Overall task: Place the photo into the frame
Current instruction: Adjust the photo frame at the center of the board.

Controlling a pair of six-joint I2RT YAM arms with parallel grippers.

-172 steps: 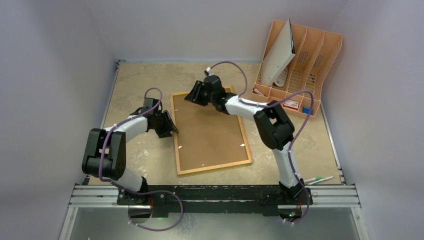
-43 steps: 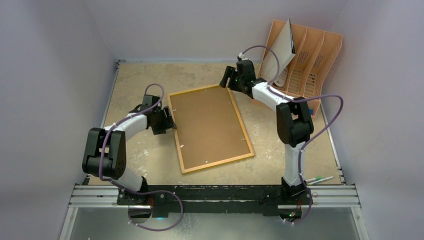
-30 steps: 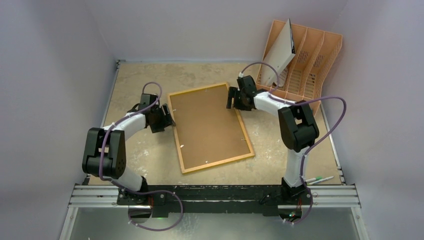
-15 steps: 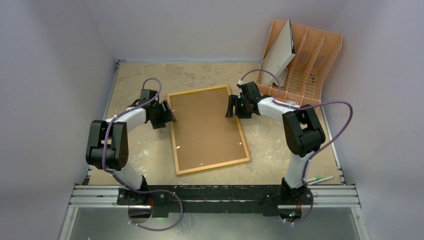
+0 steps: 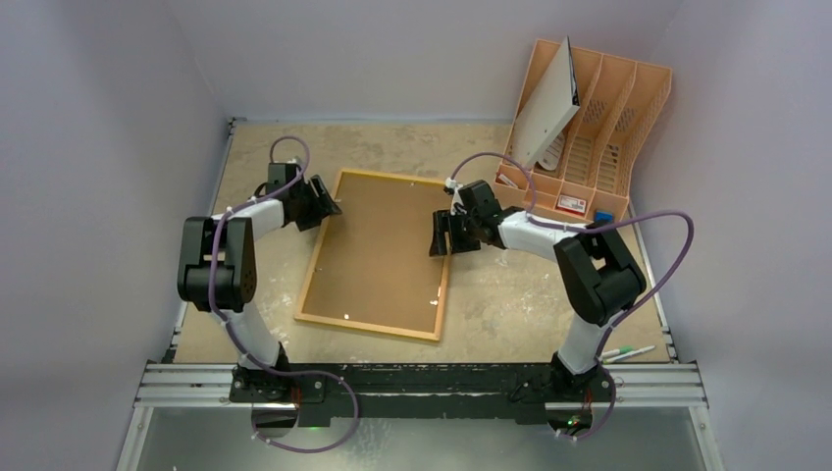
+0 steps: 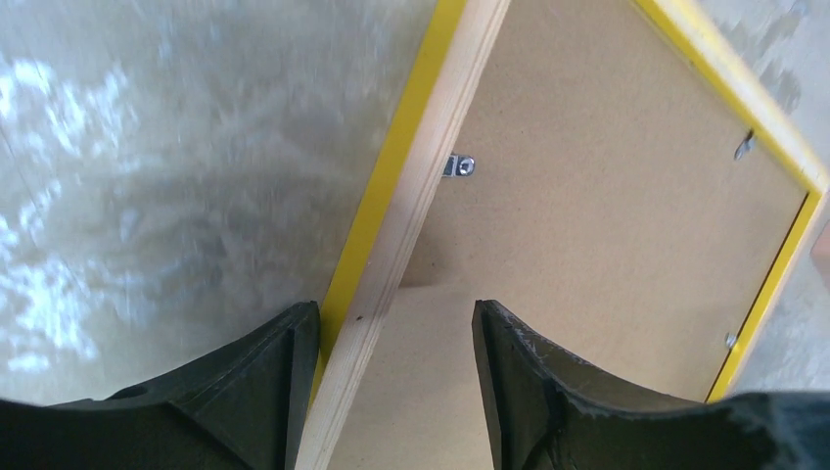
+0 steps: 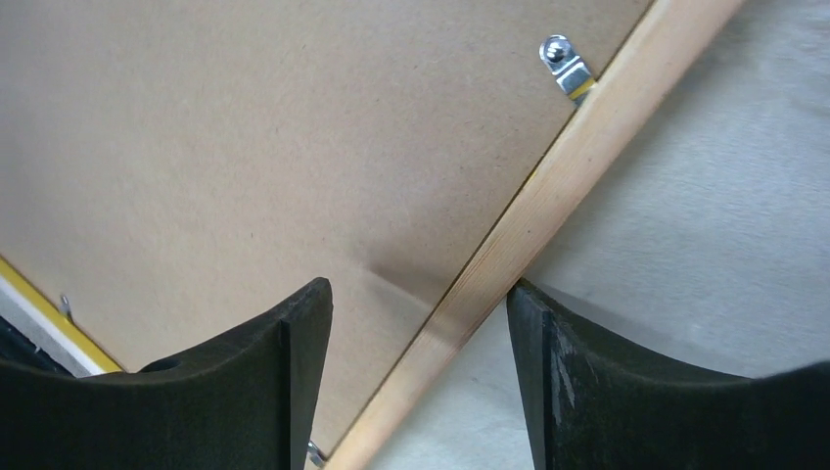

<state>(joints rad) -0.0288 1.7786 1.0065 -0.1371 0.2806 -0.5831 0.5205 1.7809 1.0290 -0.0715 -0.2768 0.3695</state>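
The frame (image 5: 316, 250) lies back up on the table, light wood rails around a brown backing board (image 5: 378, 255). My left gripper (image 5: 322, 204) stands open at its far left corner; in the left wrist view (image 6: 396, 308) the jaws straddle the wood and yellow rail (image 6: 423, 186), the left finger beside its outer edge. My right gripper (image 5: 442, 234) is open across the right rail (image 7: 558, 196), one finger over the board (image 7: 294, 147), one over the table. The photo (image 5: 545, 103) leans in the orange rack, white back showing.
An orange file rack (image 5: 613, 108) stands at the back right with small items in its front tray. Pens (image 5: 623, 351) lie near the right arm's base. Grey walls close in on three sides, and a metal rail (image 5: 422, 385) runs along the near edge.
The frame has swung round and slid left, its near end now toward the left arm. The left gripper moved farther back along it; the right gripper came nearer and right, its jaws narrowing slightly.
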